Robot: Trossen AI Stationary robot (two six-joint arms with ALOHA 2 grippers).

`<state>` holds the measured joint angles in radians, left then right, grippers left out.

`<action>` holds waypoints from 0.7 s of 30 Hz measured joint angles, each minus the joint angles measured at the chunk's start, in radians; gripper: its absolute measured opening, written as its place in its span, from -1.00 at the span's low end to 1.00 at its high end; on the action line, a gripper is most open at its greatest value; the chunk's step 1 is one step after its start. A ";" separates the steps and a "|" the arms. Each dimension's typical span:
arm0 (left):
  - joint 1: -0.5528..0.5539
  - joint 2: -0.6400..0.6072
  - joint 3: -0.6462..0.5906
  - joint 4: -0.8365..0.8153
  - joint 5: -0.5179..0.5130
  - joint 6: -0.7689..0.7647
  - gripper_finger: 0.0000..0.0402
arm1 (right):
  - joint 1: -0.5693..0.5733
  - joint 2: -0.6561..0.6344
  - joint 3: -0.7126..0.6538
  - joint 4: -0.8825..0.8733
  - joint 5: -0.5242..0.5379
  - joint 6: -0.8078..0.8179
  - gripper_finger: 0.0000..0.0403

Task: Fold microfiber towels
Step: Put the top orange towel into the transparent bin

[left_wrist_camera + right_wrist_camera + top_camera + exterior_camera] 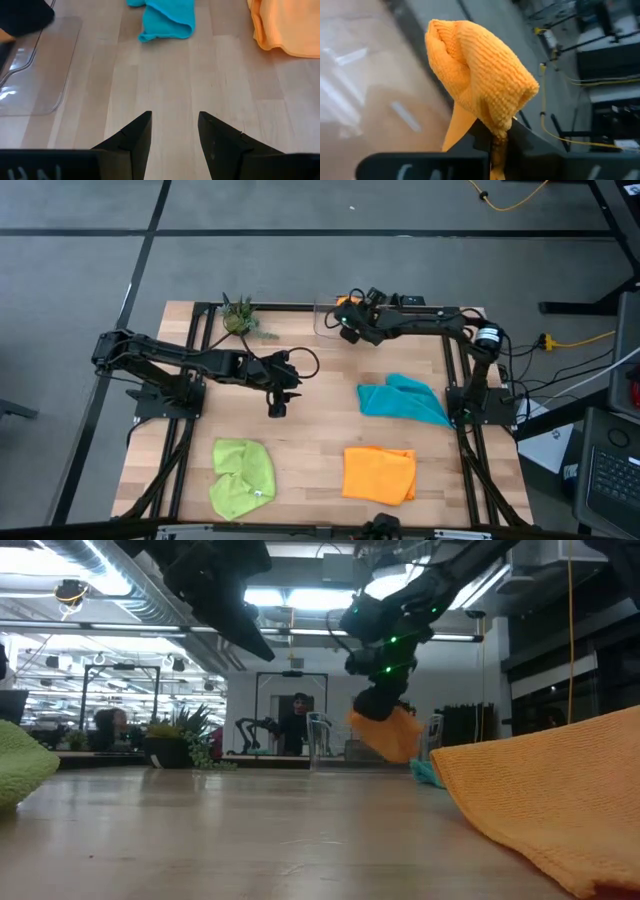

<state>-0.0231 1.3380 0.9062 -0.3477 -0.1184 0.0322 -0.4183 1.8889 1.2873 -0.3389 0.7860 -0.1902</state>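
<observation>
Nearest, the right gripper pinches a limp orange towel shut; soft, light cloth, best taken by a corner. Left gripper hovers part-open, empty.

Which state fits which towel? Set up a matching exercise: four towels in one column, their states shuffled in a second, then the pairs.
Things
1. lime green towel
2. teal towel
3. orange towel on the table
4. second orange towel

States
A. pinched in the right gripper, up off the table
B. lies at the near left of the table
C. lies at the near right
D. lies rumpled by the right arm's base

Pairs: 1-B, 2-D, 3-C, 4-A
</observation>
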 joint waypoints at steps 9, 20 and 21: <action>-0.005 0.000 0.000 -0.004 0.000 -0.002 -0.23 | 0.000 0.048 0.074 0.006 -0.100 0.033 -0.19; -0.005 0.000 0.000 -0.012 0.000 -0.003 -0.23 | 0.003 0.045 0.242 -0.232 -0.435 0.110 0.23; -0.005 0.000 0.000 -0.012 0.000 -0.004 -0.23 | 0.003 0.044 0.265 -0.272 -0.442 0.110 0.23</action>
<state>-0.0280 1.3380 0.9062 -0.3600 -0.1181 0.0287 -0.4152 1.9332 1.5528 -0.6106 0.3437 -0.0798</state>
